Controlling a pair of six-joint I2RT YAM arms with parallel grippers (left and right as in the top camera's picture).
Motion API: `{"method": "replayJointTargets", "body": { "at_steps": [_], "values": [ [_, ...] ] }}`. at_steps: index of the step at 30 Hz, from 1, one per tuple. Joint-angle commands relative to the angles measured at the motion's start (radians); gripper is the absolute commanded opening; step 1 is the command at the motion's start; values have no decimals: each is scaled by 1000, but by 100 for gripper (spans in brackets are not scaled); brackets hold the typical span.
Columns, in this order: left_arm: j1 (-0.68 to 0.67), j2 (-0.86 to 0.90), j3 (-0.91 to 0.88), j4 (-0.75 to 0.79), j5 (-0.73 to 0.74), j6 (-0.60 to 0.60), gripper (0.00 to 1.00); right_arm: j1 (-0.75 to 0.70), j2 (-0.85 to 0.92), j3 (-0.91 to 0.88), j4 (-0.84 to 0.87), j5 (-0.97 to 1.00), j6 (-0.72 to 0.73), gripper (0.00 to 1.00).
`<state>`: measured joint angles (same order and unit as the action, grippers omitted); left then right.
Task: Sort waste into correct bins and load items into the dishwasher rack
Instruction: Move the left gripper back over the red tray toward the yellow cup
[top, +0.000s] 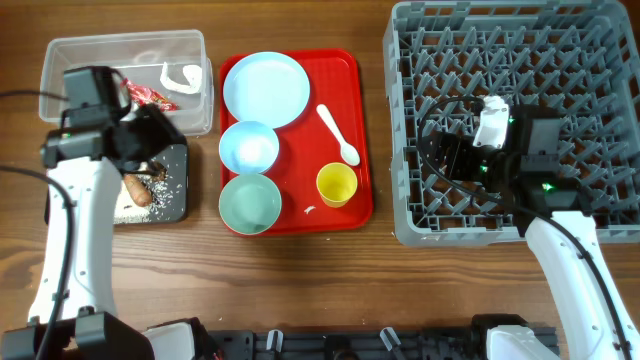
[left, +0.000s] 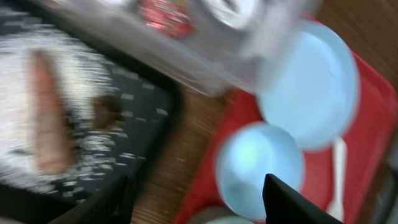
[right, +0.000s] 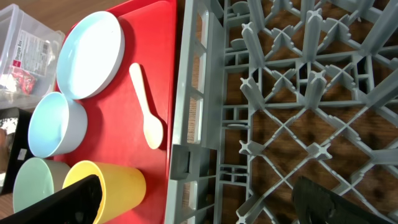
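Left end effector (left: 198, 193) hangs over the seam between the clear translucent plastic tub (top: 60, 60), at 10 o'clock on the wooden surface (top: 300, 280), and the shallow glossy black tray (top: 176, 206), at 9 o'clock. Its wrist view is blurred, but the fingers stand apart with nothing between them: released, empty. Sorting reads as by kind: the red printed snack wrapper (top: 150, 96) and white crumpled paper scrap (top: 182, 77) lie in the tub, while the orange-brown carrot-like stick (top: 137, 189), loose white rice (top: 165, 175) and small dark brown lump (left: 106, 112) lie in the black tray, dry apart from food. One small white fleck (top: 309, 211) sits on the flat red serving tray (top: 350, 70), between the mint-green bowl (top: 250, 202) and the small yellow cup (top: 336, 184); judged to be leftover waste. Right end effector (right: 199, 186) hovers over the big grey pegged dishwasher rack (top: 600, 232) at 3 o'clock, near its 9 o'clock wall, fingers spread wide, holding nothing; probably parked there to receive or fetch dishes. Nothing is loaded yet: the pale blue round plate (top: 265, 88), whitish-blue bowl (top: 248, 147), both bowls upright, the cup and the white plastic spoon (top: 338, 134) all sit on the red tray.
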<state>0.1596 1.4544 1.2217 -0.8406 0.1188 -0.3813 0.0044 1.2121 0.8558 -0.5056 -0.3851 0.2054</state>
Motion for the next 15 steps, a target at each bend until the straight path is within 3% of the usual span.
{"method": "replayJointTargets", "body": {
  "at_steps": [1, 9, 15],
  "values": [
    [-167, 10, 8, 14, 161, 126, 66, 6, 5, 23, 5, -17, 41, 100],
    [-563, 140, 8, 170, 71, 169, 73, 6, 5, 23, 3, -17, 41, 100],
    [-694, 262, 8, 201, -16, 169, 77, 6, 5, 23, -18, -17, 41, 100]
  ]
}}
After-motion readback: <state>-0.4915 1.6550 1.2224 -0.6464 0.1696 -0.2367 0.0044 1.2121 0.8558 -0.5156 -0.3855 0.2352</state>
